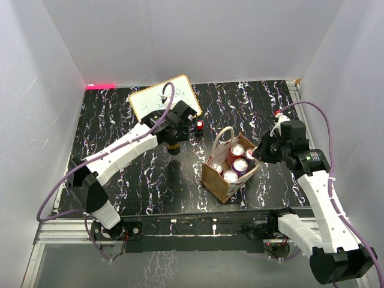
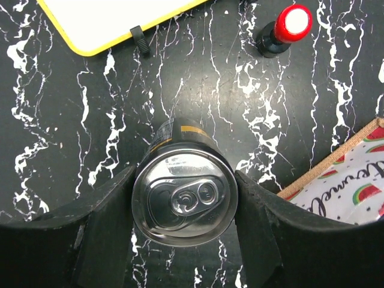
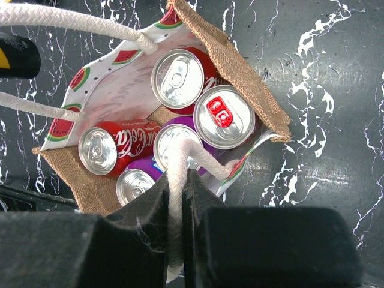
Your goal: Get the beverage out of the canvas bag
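Beverage can, dark with a silver top, stands upright between the two jaws of the left pincer. The jaws press its sides from left and right, closed as far as the can allows. Its pull-tab end faces up toward the wrist. Its base is clear of the black marbled table under it.

So the beverage can is outside the canvas bag, which stands on the table off to the right of the left pincer, apart from it. Only a corner of the bag's rim and its watermelon-print lining shows at the edge of the left wrist view.

The right pincer is over the bag's near edge, jaws nearly together and pinching a white cord handle. Just beyond that pincer the bag's mouth gapes, with several cans inside: a red cola can, purple ones, and one with a red tab.

Ahead of the left pincer lie a yellow-framed whiteboard and a small red-capped bottle.
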{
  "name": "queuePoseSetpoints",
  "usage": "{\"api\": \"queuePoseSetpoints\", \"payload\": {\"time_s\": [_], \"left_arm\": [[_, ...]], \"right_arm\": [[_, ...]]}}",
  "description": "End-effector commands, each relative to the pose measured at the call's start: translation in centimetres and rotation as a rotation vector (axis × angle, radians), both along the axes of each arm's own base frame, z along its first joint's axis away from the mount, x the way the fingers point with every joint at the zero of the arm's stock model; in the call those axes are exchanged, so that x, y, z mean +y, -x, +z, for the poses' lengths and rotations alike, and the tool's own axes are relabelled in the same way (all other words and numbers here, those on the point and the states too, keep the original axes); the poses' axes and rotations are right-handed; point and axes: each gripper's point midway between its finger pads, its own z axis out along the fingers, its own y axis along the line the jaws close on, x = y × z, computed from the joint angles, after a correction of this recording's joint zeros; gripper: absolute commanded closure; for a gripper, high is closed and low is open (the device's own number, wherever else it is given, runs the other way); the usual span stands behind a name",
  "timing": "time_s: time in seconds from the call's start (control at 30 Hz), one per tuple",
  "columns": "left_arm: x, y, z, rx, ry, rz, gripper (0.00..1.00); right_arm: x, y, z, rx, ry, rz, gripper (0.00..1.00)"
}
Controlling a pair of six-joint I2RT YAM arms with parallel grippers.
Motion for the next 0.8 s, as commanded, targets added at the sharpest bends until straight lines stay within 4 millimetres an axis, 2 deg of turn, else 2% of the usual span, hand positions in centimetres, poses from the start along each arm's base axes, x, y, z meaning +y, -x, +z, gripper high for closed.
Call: {"api": "queuePoseSetpoints", "payload": {"time_s": [0.0, 0.27, 0.6, 0.77], "left_arm": [[-1.0, -3.6, 3.5, -0.167, 0.131, 0.018, 1.0], [-1.8, -5.4, 1.3, -0.182, 0.123, -0.023, 1.0], [0.3, -6.0, -3.3, -0.149, 0.006, 0.005, 1.0], [0.5, -5.8, -5.0, -0.127, 0.017, 0.007, 1.0]], "right_arm": [[0.0, -0.7, 1.0, -0.078, 0.008, 0.007, 0.92], [-0.2, -0.7, 1.3, -0.109, 0.007, -0.007, 0.92], [-0.4, -0.8, 1.3, -0.127, 0.008, -0.019, 0.92], [-0.4, -0.9, 1.4, -0.133, 0.007, -0.018, 0.92]]}}
